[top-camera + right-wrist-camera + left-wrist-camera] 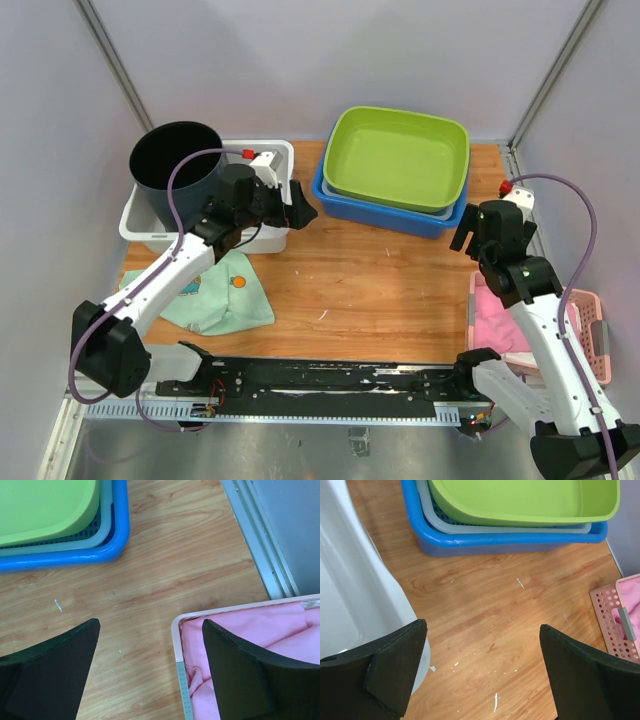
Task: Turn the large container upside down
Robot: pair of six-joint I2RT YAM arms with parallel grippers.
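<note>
The wide lime-green plastic tub (397,155) sits mouth up at the back of the wooden counter (370,285), just right of centre. It is nested on top of a stack, with a pale grey tub (510,528) under it and a blue plastic crate (432,222) at the bottom.

The left pincer (302,205) hangs just beside the right wall of a white rectangular bin (150,226), jaws spread wide and holding nothing. In its wrist view the stack lies ahead across bare wood. A tall dark round bucket (176,160) stands upright in that bin, at the far left.

The right pincer (464,231) is also wide open and empty. It is poised near the stack's right end, above the corner of a pink perforated basket (592,340) that holds pink cloth (500,322) — one finger (250,680) hangs over the fabric, the other over the wood.

A teal cloth (225,297) lies crumpled on the counter in front of the white bin, partly under the left arm.
</note>
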